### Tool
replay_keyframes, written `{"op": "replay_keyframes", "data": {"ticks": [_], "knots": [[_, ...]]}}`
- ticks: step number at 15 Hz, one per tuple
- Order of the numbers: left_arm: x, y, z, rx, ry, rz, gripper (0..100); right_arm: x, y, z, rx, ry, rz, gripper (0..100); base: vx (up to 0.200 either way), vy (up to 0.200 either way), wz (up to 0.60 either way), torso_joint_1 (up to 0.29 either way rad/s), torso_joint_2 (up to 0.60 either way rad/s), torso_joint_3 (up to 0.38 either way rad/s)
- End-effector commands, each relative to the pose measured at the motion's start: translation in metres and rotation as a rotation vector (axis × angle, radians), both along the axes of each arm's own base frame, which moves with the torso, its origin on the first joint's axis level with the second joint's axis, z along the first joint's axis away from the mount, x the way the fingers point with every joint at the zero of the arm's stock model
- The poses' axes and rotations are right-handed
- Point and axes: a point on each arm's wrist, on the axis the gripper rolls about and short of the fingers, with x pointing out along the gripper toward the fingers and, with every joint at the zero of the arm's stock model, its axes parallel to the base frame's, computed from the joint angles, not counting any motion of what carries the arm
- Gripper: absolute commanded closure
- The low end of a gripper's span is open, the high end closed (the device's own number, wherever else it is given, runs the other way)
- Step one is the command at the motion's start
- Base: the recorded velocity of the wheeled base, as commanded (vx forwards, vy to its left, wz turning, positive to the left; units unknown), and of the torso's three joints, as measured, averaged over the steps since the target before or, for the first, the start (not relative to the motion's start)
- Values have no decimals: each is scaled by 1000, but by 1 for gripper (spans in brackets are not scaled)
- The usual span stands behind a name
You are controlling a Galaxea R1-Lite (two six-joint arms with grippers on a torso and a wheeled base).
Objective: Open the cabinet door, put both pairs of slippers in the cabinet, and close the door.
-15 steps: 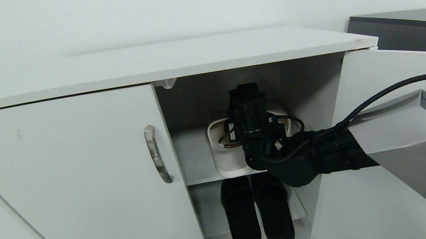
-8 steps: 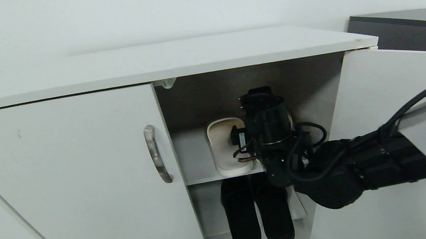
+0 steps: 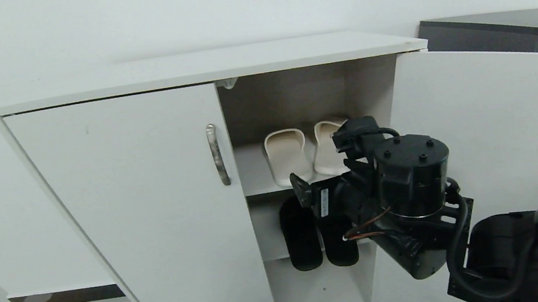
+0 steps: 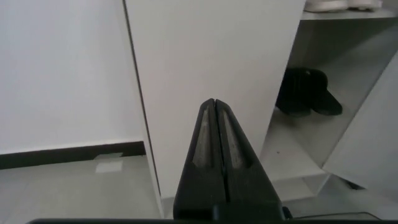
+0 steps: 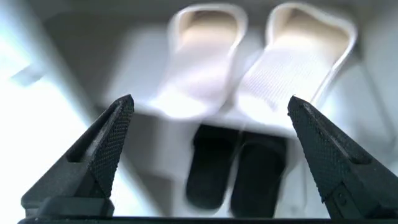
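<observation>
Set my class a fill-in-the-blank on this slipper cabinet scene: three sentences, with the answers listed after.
1. The white slippers lie on the shelf ____ the black slippers.
2. The right gripper holds its fingers ____.
3. The left gripper holds its fingers ____.
Answers: above; open; shut.

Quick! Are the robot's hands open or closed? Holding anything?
Left gripper: closed, holding nothing.
Right gripper: open, holding nothing.
</observation>
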Motion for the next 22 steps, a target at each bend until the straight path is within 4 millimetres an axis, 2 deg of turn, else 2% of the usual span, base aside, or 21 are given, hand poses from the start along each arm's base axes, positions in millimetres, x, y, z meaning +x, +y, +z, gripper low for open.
{"op": "replay_keyframes", "data": {"ticks": [1, 2, 5, 7, 9, 12, 15, 22], "knots": [[0, 0, 0, 0, -1, 0, 100, -4, -6, -5, -13, 13, 25, 0, -200, 0, 0, 2, 2, 2], [0, 0, 0, 0, -1, 0, 100, -6, -7, -8, -9, 28, 41, 100, -200, 0, 0, 2, 2, 2], [0, 0, 0, 0, -1, 0, 100, -11, -11, -20, -24, 71, 89, 100, -200, 0, 0, 1, 4, 2], [0, 0, 0, 0, -1, 0, 100, -20, -25, -28, -27, 107, 268, 100, -200, 0, 0, 2, 7, -5], [0, 0, 0, 0, -1, 0, 100, -20, -42, -37, 0, 85, 403, 100, -100, 0, 0, 1, 1, -1], [0, 0, 0, 0, -1, 0, 100, -22, -47, -53, -49, 30, 419, 100, 0, 0, 0, 0, 0, 0], [0, 0, 0, 0, -1, 0, 100, -21, -44, -57, -53, 29, 420, 100, 0, 0, 600, 2, 1, 2], [0, 0, 0, 0, -1, 0, 100, -22, -45, -76, -20, -45, 445, 100, 0, 0, 0, 0, 0, 0]]}}
